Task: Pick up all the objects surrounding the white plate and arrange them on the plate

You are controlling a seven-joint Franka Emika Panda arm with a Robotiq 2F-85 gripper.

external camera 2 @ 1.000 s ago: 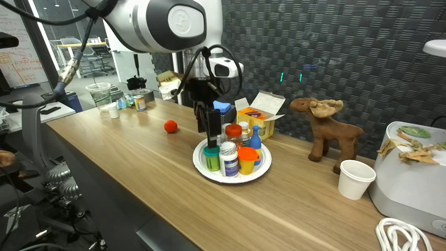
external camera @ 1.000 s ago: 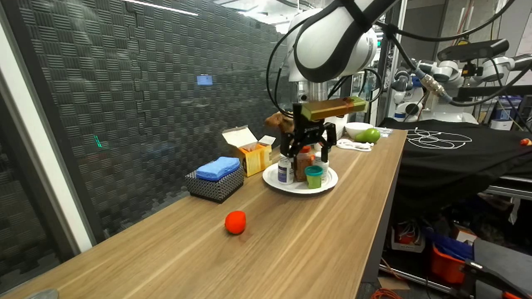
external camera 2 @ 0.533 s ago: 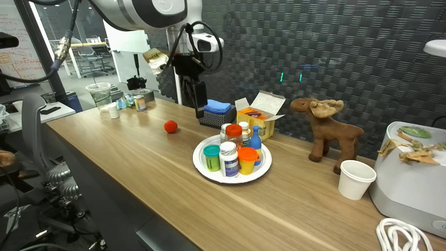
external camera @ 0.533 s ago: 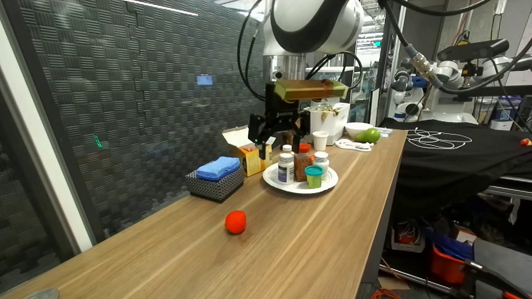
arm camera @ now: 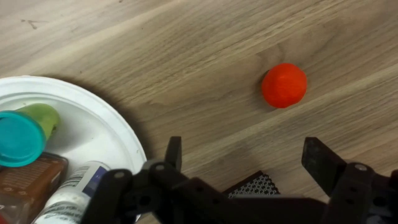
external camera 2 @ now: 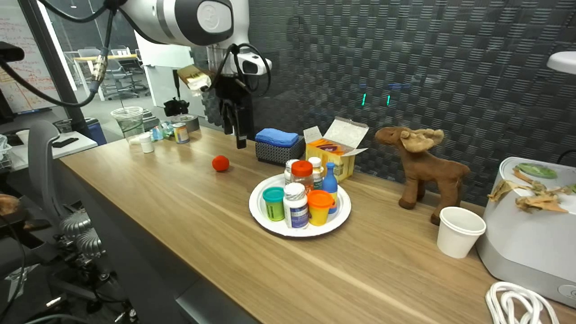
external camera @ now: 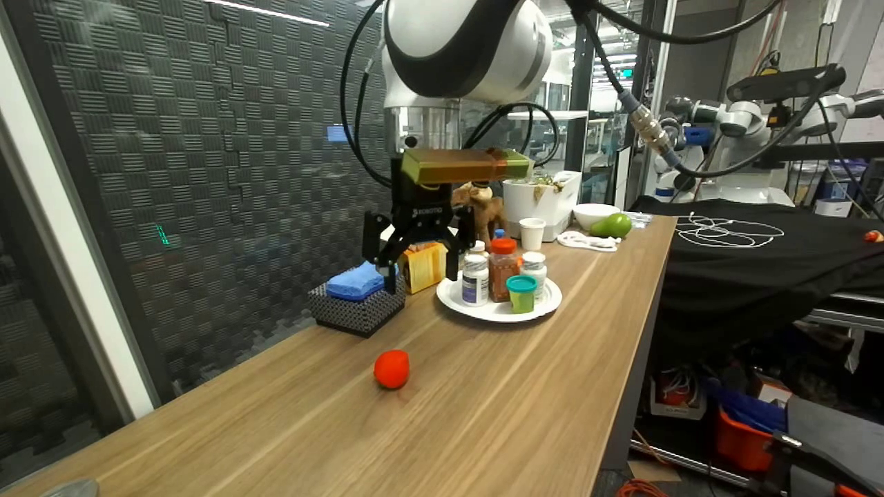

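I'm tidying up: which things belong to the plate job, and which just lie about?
Job: white plate; red ball, not yet on it; teal-lidded tub; red-lidded jar; white-capped bottles; orange-lidded tub; blue bottle.

Lying about: black box; blue cloth; yellow box; toy moose; paper cup; white cord.

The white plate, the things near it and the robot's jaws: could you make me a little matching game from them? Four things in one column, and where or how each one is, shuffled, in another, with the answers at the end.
Column one
1. Red ball
2. Teal-lidded green tub
3. Flat blue item
4. Robot's jaws

Column two
A. On top of the dark patterned box
B. In the air, spread apart, holding nothing
C. On the wooden tabletop, apart from the white plate
D. Standing on the white plate

Right pairs: 1-C, 2-D, 3-A, 4-B
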